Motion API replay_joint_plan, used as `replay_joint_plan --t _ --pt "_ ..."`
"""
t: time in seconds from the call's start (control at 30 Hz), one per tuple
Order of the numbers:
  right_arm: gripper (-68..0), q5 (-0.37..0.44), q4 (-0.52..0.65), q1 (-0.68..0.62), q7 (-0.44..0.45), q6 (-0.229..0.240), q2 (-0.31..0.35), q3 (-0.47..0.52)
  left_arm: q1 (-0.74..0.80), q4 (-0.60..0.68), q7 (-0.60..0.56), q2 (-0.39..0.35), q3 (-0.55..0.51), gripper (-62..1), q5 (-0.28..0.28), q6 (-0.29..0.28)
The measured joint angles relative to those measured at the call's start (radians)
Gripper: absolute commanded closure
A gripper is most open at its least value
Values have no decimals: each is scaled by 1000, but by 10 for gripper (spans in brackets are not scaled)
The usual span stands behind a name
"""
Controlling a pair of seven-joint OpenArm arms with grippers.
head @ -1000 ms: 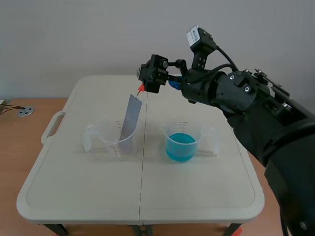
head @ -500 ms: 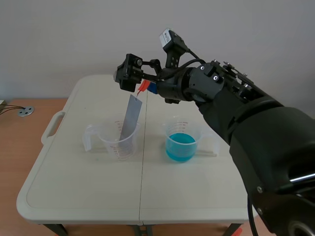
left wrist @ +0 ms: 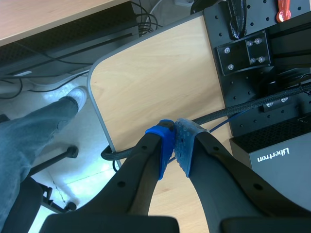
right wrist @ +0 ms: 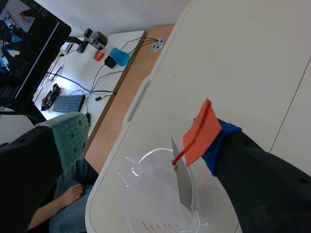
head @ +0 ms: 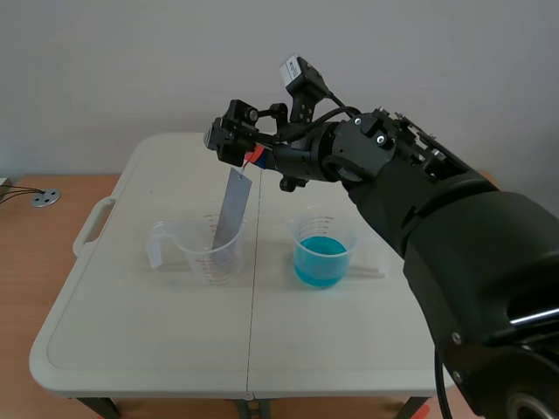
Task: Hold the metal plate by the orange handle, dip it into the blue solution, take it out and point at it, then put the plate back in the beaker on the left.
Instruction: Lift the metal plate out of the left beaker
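Note:
The metal plate leans upright in the clear left beaker, with its orange handle at the top. My right gripper comes across from the right and stands open around that handle. In the right wrist view the orange handle lies against the blue pad of one finger, the other finger stands far off, and the plate runs down into the beaker. The beaker of blue solution stands to the right. My left gripper is shut on nothing, away from the table.
The white folding table carries only the two beakers. The table's carry handle juts out at its left edge. In the left wrist view, a wooden desk and a person's leg lie beneath the gripper.
My right gripper has swung left from beside the plate's top to around the orange handle, then partly closed until one pad met it. The plate and both beakers have stayed put.

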Motion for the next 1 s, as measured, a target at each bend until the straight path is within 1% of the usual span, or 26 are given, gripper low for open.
replay_joint_plan --t 0.2,0.33,0.5,0.53,0.6,0.87,0.9,1.0 --pt "-253 39 0 0 -10 -1 0 0 0 0 0 0 0 -21 0 0" --pt "-164 39 0 0 -15 -1 0 0 0 0 0 0 0 -21 0 0" --pt "-107 39 0 0 -42 -1 0 0 0 0 0 0 0 -21 0 0" --pt "-84 39 0 0 -42 -1 0 0 0 0 0 0 0 -21 0 0" --pt "-13 39 0 0 -42 -1 1 0 0 0 0 0 0 -21 0 0" --pt "-15 39 0 0 -39 4 6 0 0 0 0 0 0 -21 0 0" --pt "-15 37 0 0 -40 23 6 0 0 0 0 0 0 -21 0 0" --pt "-15 24 0 0 -42 99 6 0 0 0 0 0 0 -21 0 0"
